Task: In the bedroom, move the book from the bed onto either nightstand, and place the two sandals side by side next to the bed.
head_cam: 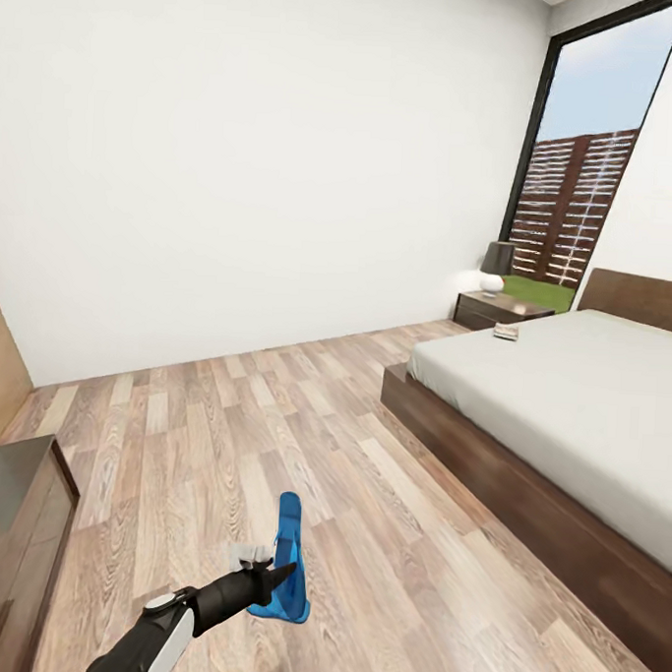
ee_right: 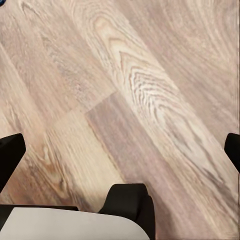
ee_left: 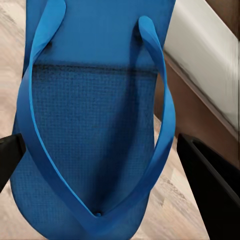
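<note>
A wide wood-plank floor (head_cam: 222, 438) is seen across the head view, and the bed (head_cam: 569, 407) is found at the right, its pale mattress on a dark frame. At the upper right, beside the bed's head, the nightstand (head_cam: 495, 310) is seen under a lamp (head_cam: 494, 265). The book (head_cam: 507, 332) lies on the mattress's far edge. At bottom centre, a blue sandal (head_cam: 289, 560) is pinched by the left gripper (head_cam: 264, 574), held on edge above the floor. In the right wrist view, the right gripper's (ee_right: 120, 150) fingers are spread wide over bare planks.
</note>
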### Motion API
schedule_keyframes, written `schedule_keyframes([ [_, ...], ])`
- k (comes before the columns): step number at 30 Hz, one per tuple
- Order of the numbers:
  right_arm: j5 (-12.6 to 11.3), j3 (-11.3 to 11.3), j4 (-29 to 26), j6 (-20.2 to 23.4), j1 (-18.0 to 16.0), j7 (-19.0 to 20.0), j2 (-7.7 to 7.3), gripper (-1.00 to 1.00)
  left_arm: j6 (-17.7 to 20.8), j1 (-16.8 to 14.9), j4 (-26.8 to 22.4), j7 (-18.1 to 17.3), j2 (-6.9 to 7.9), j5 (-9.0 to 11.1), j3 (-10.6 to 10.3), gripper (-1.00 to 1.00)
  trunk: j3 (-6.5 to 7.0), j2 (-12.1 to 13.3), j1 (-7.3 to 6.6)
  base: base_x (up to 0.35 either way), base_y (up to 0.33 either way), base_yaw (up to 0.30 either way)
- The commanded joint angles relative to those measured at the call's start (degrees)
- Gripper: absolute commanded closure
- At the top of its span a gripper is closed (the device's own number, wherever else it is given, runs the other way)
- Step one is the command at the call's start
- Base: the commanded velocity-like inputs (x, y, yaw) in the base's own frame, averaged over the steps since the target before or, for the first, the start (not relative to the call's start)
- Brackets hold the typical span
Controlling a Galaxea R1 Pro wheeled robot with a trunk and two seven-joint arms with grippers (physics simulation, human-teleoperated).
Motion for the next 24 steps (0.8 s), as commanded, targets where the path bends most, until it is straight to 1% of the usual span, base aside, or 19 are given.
schedule_keyframes([
  [1, -0.49, -0.19, -0.07, 0.41, 0.01, 0.29, 0.01, -1.0, 0.61, -0.01, -0.01, -0.25, 0.01, 0.59, 0.07, 1.0, -0.05, -0.02, -0.01, 0.021, 0.0, -0.3],
  [3, -0.49, -0.17, -0.07, 0.4, 0.01, 0.29, 0.01, -1.0, 0.61, -0.02, -0.01, -0.22, 0.01, 0.59, 0.07, 1.0, -0.05, -0.02, -0.01, 0.102, 0.0, -0.3],
  [8, -0.49, -0.15, -0.07, 0.39, 0.01, 0.29, 0.01, -1.0, 0.61, -0.02, -0.01, -0.19, -0.02, 0.59, 0.07, 1.0, -0.05, -0.02, -0.01, 0.248, -0.047, -0.3],
  [11, -0.49, -0.14, -0.07, 0.39, 0.01, 0.29, 0.01, -1.0, 0.61, -0.03, -0.03, -0.19, -0.03, 0.59, 0.07, 1.0, -0.05, -0.02, -0.01, 0.151, -0.069, -0.3],
  [24, -0.49, -0.12, -0.07, 0.4, 0.01, 0.29, 0.01, -1.0, 0.61, -0.02, -0.07, -0.28, -0.03, 0.59, 0.07, 1.0, -0.05, -0.02, -0.01, 0.015, -0.007, -0.3],
])
